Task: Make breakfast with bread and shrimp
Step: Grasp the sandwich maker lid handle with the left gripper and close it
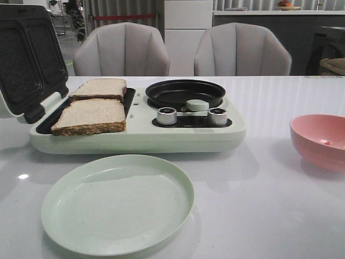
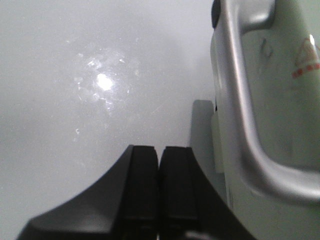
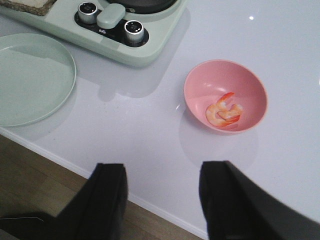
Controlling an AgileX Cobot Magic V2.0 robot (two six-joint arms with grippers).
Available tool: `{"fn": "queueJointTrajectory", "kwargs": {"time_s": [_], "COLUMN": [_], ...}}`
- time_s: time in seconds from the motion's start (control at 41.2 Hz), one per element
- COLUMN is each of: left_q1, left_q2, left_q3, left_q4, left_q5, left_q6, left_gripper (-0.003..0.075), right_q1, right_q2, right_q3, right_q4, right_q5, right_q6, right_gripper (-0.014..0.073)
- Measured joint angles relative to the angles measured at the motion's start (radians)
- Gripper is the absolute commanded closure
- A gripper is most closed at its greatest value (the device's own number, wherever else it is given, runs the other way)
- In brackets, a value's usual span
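Observation:
Two slices of bread (image 1: pixel 90 115) (image 1: pixel 101 89) lie side by side on the open sandwich plate of the pale green breakfast maker (image 1: pixel 135 137). A corner of one slice of bread (image 3: pixel 30 5) shows in the right wrist view. The shrimp (image 3: pixel 223 113) lie curled in the pink bowl (image 3: pixel 200 90), also at the table's right in the front view (image 1: pixel 318 141). My right gripper (image 3: pixel 162 170) is open above the table's front edge, short of the bowl, empty. My left gripper (image 2: pixel 158 152) is nearly shut, well above the table at the maker's lid handle (image 2: pixel 250 125). Neither gripper shows in the front view.
An empty pale green plate (image 1: pixel 117 202) sits in front of the maker. A black round pan (image 1: pixel 185 93) and two knobs (image 1: pixel 167 115) (image 1: pixel 218 116) occupy the maker's right half; its lid (image 1: pixel 27 59) stands open at the left. Two chairs stand behind the table.

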Motion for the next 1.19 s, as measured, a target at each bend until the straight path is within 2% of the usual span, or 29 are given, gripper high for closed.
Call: {"fn": "queueJointTrajectory", "kwargs": {"time_s": [0.291, 0.582, 1.189], "left_q1": [-0.059, -0.129, -0.349], "left_q2": [0.135, 0.147, 0.147], "left_q3": [-0.143, -0.219, -0.238], "left_q4": [-0.002, 0.004, -0.004], "left_q5": [0.004, 0.056, 0.091], "left_q6": [0.000, 0.001, 0.002], "left_gripper": [0.0620, 0.0620, 0.0620], "right_q1": [0.000, 0.000, 0.000], "right_q2": [0.000, 0.000, 0.000], "right_q3": [0.000, 0.000, 0.000], "right_q4": [0.000, 0.000, 0.000], "right_q5": [0.000, 0.000, 0.000], "right_q6": [0.000, 0.000, 0.000], "right_gripper": [0.0143, 0.0143, 0.0143]}}
